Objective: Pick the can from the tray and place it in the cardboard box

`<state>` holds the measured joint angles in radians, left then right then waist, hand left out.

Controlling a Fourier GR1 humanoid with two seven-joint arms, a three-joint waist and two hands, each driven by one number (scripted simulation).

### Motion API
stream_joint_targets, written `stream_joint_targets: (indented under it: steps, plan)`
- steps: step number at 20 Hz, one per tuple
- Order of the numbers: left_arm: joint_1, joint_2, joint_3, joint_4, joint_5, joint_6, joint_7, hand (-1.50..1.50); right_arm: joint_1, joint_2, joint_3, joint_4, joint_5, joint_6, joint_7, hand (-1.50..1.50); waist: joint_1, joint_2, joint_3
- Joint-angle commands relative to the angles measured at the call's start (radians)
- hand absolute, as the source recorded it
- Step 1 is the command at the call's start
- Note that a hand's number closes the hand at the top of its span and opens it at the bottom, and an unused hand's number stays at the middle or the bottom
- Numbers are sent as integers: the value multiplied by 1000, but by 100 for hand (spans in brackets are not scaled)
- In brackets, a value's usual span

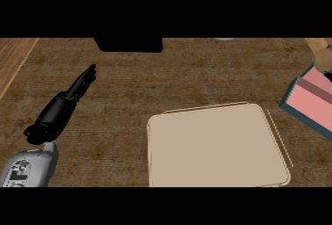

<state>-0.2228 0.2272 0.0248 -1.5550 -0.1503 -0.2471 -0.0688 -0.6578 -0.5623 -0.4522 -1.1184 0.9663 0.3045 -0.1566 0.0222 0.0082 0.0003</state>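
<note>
- Brown, worn-looking wood grain covers the surface [162,79], with a paler wooden strip [13,57] along its far left edge.
- A tan, square tray with rounded corners and a thin raised rim [217,147] lies at the near edge of the surface, right of the middle; its floor shows bare, and no can shows on it.
- The can shows only partly in the head view, at the far right edge, over the box.
- A box with pink inner faces and dark teal outer walls [311,105] sits at the right edge of the surface, partly cut off by the view; it stands just apart from the tray's far right corner.
- A black block [128,45] rests at the far edge, left of the middle.
- The left hand [77,90] lies over the left part of the surface, its black fingers [88,74] straight and together, pointing toward the far edge, holding nothing; the grey forearm [29,169] enters at the near left corner.
- The right hand shows only as a bit of its black fingers at the right edge, by the can.
</note>
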Motion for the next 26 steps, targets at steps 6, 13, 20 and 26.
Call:
stream_joint_targets:
  steps: [6,13,20,26]
  plan:
    - [18,-5,2,3,4,-10,-35,0,-88,-234,48,462,66,98,-205,150,25,11,2]
    - [-8,3,6,-6,1,-17,9,0,-112,-285,132,676,137,112,-394,-150,25,10,3]
    - [-33,-17,2,2,4,-10,29,0,-171,-235,-50,744,-61,91,-567,-150,14,5,6]
    - [-9,-9,-2,-13,-9,-8,6,0,-285,-242,-365,902,-364,243,-396,-150,9,1,5]
